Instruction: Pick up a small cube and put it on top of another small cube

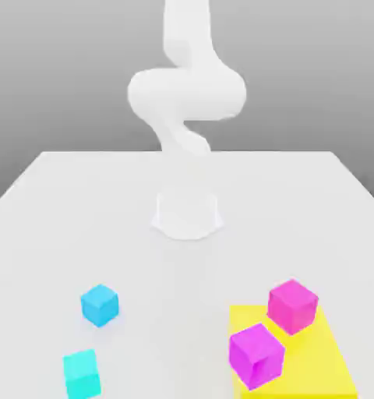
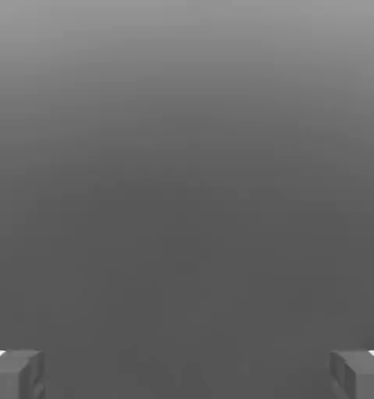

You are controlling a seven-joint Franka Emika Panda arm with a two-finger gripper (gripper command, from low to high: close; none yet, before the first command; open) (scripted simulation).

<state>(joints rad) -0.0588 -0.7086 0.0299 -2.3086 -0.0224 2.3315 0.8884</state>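
Observation:
The small turquoise cube [image 1: 82,374] rests on the white table [image 1: 81,203] near its front edge, at the exterior view's left. The hot-pink cube [image 1: 292,305] stands on a flat yellow pad [image 1: 322,366] at the exterior view's right, a little bigger than the turquoise one. My white arm [image 1: 186,93] rises from its base [image 1: 187,214] at the table's middle, well behind both cubes. In the hand view my gripper [image 2: 187,374] is open, its fingertips [image 2: 15,374] far apart with nothing between them, facing a plain grey background.
A sky-blue cube [image 1: 100,304] sits just behind the turquoise one. A more purple magenta cube [image 1: 256,356] shares the yellow pad, in front of and close to the hot-pink cube. Bare table lies between the two pairs of cubes.

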